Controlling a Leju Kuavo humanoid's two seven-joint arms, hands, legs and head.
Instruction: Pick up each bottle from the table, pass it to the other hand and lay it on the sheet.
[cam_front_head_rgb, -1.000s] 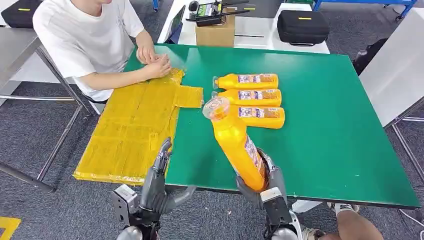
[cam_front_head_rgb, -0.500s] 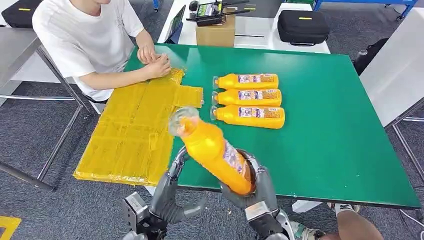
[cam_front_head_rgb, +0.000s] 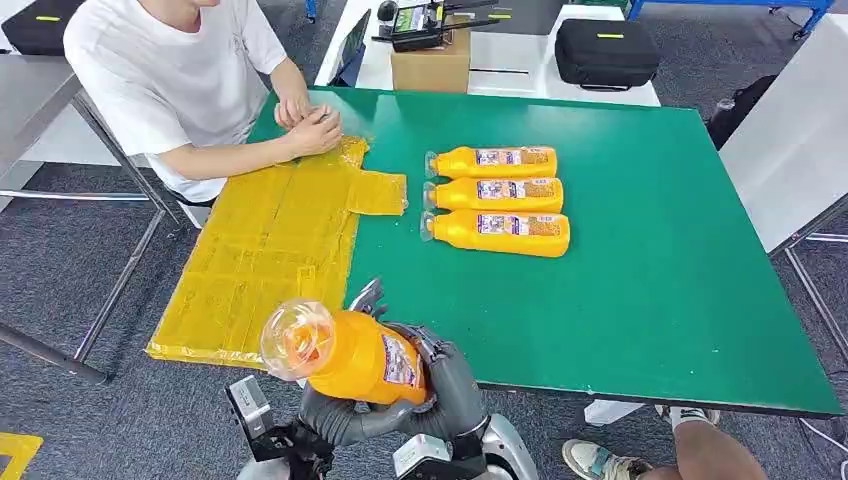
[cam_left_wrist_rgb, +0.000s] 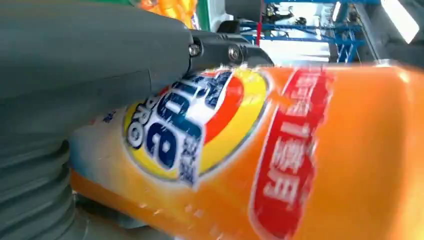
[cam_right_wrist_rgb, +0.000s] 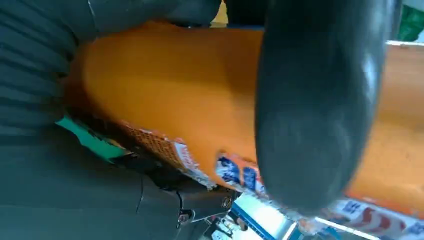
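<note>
Head view: your right hand (cam_front_head_rgb: 455, 385) grips an orange detergent bottle (cam_front_head_rgb: 345, 352) at six o'clock, cap toward nine, off the table's near edge. The left hand (cam_front_head_rgb: 345, 415) cups under it, and I cannot tell if it grips. The yellow sheet (cam_front_head_rgb: 270, 255) at ten o'clock carries no bottle. Three bottles (cam_front_head_rgb: 497, 200) wait at one o'clock on the green table (cam_front_head_rgb: 650, 250).

floor: grey carpet (cam_front_head_rgb: 60, 300) | green table (cam_front_head_rgb: 660, 260) | white table (cam_front_head_rgb: 520, 80) behind w/ cardboard box (cam_front_head_rgb: 430, 68), black case (cam_front_head_rgb: 605, 52) | seated person (cam_front_head_rgb: 175, 85) far left | blue frame (cam_front_head_rgb: 730, 8)
</note>
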